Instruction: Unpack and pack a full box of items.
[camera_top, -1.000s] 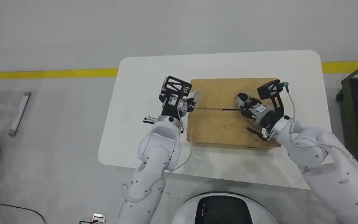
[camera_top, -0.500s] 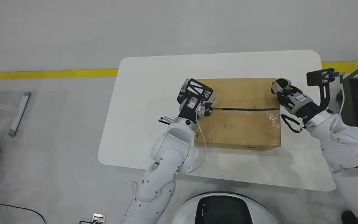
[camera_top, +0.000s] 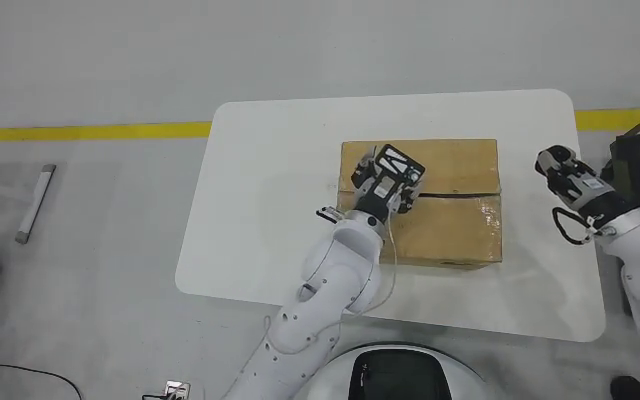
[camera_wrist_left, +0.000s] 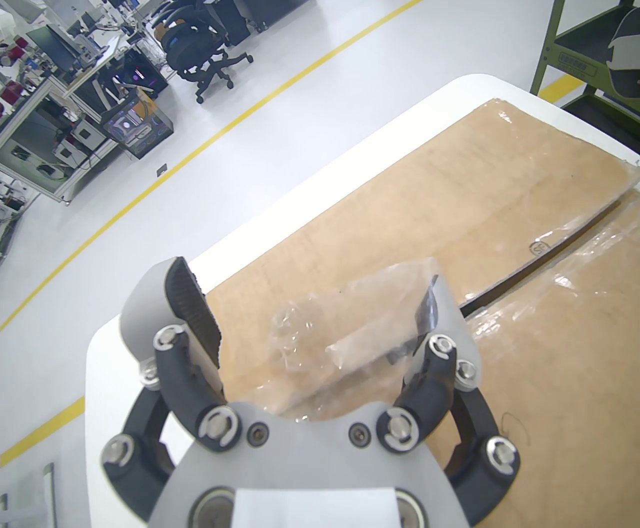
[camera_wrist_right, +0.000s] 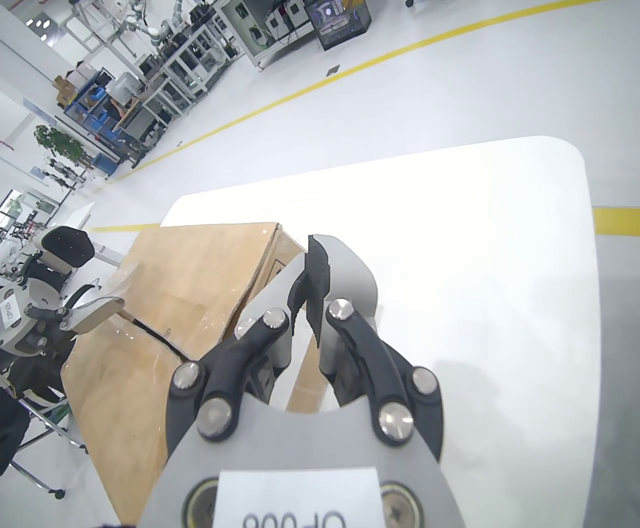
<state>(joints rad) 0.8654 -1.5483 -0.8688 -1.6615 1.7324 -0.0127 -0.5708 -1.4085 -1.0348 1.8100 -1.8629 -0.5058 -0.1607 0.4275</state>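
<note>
Over seam (camera_wrist_left: 500, 284) of brown cardboard box (camera_top: 455, 160): left pincer (camera_wrist_left: 305, 280) open, clear tape scrap (camera_wrist_left: 350, 310) stuck to one finger (camera_wrist_left: 452, 325). Right pincer (camera_wrist_right: 310, 270) closed, empty. Step: unsealing; next likely needs flap lift.

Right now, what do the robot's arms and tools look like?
The left arm and right arm are smooth white rounded shells, with thin cables looping near the wrists. The left tool and right tool match: grey metal plate, black curved links with silver bolts, two grey fingers with black ribbed pads, and a white label at the base.
</note>
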